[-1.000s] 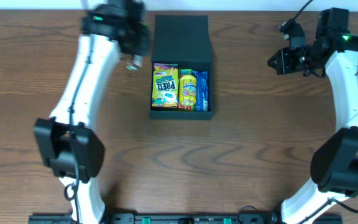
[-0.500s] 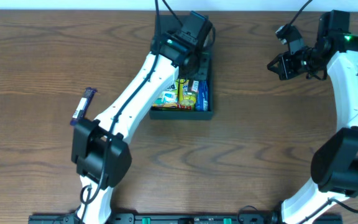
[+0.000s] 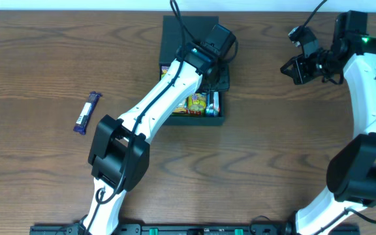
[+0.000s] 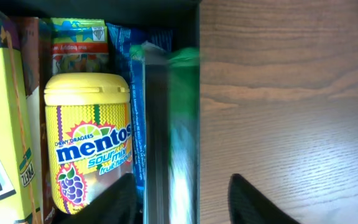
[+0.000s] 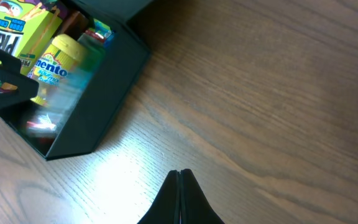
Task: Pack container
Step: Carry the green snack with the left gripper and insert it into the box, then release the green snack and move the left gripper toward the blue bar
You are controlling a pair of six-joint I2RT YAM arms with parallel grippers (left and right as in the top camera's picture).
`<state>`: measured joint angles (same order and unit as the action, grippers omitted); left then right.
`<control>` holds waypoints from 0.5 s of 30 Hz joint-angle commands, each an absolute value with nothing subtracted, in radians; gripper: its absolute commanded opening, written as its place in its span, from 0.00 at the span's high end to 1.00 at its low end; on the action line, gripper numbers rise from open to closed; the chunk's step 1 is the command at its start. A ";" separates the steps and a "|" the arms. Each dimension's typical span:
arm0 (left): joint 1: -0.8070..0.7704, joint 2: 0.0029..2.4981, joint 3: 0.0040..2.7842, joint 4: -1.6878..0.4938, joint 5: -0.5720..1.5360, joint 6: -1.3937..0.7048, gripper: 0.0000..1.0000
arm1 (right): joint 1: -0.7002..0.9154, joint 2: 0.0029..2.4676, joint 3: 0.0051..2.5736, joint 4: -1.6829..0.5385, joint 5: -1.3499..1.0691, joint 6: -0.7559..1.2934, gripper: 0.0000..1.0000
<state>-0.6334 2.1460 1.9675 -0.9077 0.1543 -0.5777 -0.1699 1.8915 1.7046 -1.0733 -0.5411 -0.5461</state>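
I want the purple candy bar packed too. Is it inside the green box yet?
No, the purple candy bar lies on the wooden table, well to the left of the container.

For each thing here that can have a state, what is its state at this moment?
container: open, lid laid back, partly filled.
left gripper: open, above the container's right wall.
right gripper: shut, holding nothing.
Mentos bottle: cap on, lying in the container.
green packet: blurred, below the left gripper, by the container's right wall.
purple bar: lying on the table, outside the container.
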 commanded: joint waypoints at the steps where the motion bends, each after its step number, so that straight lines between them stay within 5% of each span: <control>1: -0.634 2.165 1.959 -0.904 0.158 -0.599 0.38 | -0.171 1.901 1.702 -1.075 -0.558 -0.566 0.99; 9: -0.560 2.093 1.978 -0.917 0.116 -0.498 0.42 | -0.171 1.901 1.702 -1.085 -0.558 -0.566 0.99; 15: -0.425 1.932 1.980 -1.090 -0.302 -0.354 0.41 | -0.170 1.901 1.702 -1.084 -0.558 -0.566 0.98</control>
